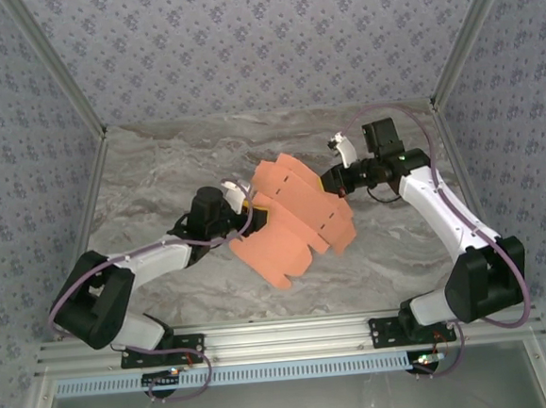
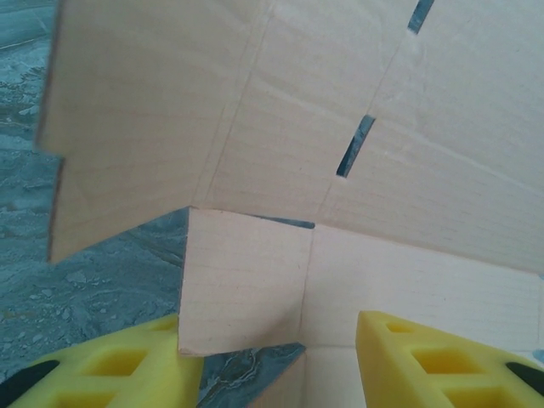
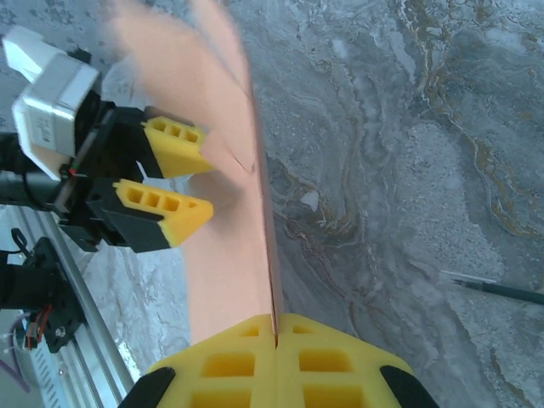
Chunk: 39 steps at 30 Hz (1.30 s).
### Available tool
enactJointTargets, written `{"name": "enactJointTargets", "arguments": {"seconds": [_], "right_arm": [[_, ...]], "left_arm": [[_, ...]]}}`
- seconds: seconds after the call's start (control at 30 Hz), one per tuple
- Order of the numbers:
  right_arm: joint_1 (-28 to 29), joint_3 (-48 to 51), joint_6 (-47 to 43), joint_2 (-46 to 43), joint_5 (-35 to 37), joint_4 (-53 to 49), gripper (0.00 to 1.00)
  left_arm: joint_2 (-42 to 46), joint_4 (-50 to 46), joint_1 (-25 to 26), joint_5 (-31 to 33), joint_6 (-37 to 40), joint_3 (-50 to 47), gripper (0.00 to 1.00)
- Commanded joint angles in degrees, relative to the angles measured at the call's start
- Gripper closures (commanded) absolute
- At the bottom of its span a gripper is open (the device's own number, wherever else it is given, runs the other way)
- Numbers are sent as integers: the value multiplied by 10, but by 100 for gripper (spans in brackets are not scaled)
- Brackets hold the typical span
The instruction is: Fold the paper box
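The paper box [image 1: 297,211] is a flat salmon-orange die-cut sheet with slots and rounded tabs, held up off the marble table between both arms. My right gripper [image 1: 331,182] is shut on the sheet's right edge; in the right wrist view its yellow pads [image 3: 340,365] pinch the thin card [image 3: 229,255] edge-on. My left gripper [image 1: 246,201] is at the sheet's left side with its jaws apart. In the left wrist view a square flap [image 2: 246,280] of the sheet hangs between the fingers [image 2: 110,365], its lower corner resting on the left one. The right wrist view also takes in the left gripper [image 3: 208,183].
The marble table [image 1: 156,166] is boxed in by patterned walls at the back and both sides. An aluminium rail [image 1: 283,335] runs along the near edge by the arm bases. A thin dark pen-like stick [image 3: 497,291] lies on the table.
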<state>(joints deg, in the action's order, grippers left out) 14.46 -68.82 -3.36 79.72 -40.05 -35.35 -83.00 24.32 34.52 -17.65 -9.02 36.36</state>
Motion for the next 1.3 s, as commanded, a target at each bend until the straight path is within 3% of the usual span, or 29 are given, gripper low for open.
{"name": "enactJointTargets", "arguments": {"seconds": [0.0,0.27,0.53,0.73,1.03,1.17,1.27], "right_arm": [[-2,-1,21,-7,-50,33,100],[-4,0,17,-9,-49,26,100],[-1,0,3,-8,-33,12,100],[2,-8,-3,-2,-27,-2,100],[7,-11,-2,5,-24,3,100],[8,-14,-2,8,-22,3,100],[9,-15,-1,8,-19,2,100]], "left_arm": [[-15,21,10,-17,21,2,51],[-33,32,9,12,51,1,50],[21,-6,-7,59,82,-4,42],[67,-36,-47,14,85,1,36],[7,-71,-58,-45,105,68,29],[-23,-58,-53,-80,105,90,29],[-29,-42,-47,-94,101,83,35]]}}
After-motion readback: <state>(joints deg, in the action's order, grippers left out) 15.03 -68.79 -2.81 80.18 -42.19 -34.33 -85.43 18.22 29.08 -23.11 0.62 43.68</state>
